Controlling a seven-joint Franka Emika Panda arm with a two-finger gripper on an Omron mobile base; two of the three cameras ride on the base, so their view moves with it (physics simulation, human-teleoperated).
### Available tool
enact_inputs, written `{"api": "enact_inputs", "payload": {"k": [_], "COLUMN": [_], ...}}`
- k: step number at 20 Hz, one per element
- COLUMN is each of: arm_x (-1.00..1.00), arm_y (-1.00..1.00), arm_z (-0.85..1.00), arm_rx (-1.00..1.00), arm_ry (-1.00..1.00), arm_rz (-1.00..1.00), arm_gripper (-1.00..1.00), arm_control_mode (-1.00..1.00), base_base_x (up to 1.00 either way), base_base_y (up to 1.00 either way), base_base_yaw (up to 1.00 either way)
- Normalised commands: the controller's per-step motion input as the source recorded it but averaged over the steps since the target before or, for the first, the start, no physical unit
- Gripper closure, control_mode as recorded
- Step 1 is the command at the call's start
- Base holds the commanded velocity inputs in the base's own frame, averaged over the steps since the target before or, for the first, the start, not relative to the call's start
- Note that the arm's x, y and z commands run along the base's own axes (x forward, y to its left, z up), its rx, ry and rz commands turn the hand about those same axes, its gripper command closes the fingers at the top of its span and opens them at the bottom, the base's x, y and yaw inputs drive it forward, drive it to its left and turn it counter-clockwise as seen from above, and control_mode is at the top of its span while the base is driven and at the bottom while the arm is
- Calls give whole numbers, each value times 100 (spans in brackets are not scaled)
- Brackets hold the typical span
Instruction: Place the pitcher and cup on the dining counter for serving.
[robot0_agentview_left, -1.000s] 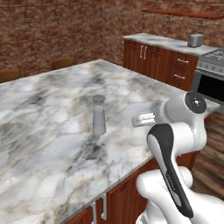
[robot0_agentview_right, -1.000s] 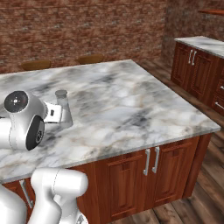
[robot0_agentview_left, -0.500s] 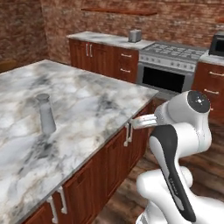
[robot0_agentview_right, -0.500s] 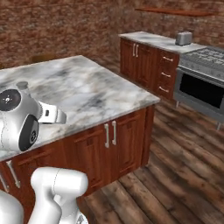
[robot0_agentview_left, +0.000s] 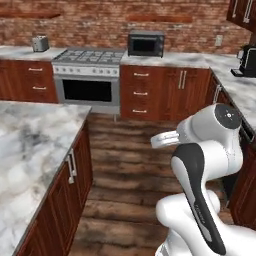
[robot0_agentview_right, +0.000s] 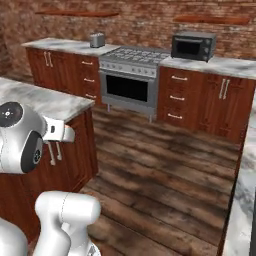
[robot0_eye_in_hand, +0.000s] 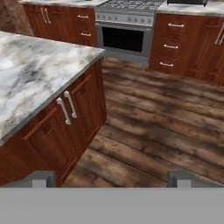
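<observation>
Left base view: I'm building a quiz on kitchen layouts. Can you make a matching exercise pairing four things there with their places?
Things:
1. toaster
2. microwave
3. oven
4. dining counter

Places:
A. lower left foreground
B. back worktop, right of the burners
C. below the burners
D. back worktop, far left

Pairs: 1-D, 2-B, 3-C, 4-A

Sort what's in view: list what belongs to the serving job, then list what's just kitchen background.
Belongs to the job:
dining counter, marble-topped
gripper, open, holding nothing

Just background:
stove
microwave
toaster
coffee machine
wall shelves
</observation>
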Motion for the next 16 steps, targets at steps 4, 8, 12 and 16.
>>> {"api": "enact_inputs", "payload": {"k": [4, 8, 12, 16], "arm_x": [0, 0, 0, 0], "arm_y": [0, 0, 0, 0], "arm_z": [0, 0, 0, 0], "arm_rx": [0, 0, 0, 0], "arm_ry": [0, 0, 0, 0], "arm_rz": [0, 0, 0, 0], "arm_gripper": [-100, -100, -100, -100], "arm_control_mode": [100, 100, 100, 100], "base_base_x": [-1, 0, 0, -1], "base_base_y": [-14, -2, 0, 0], "base_base_yaw": [-87, -92, -95, -98]}}
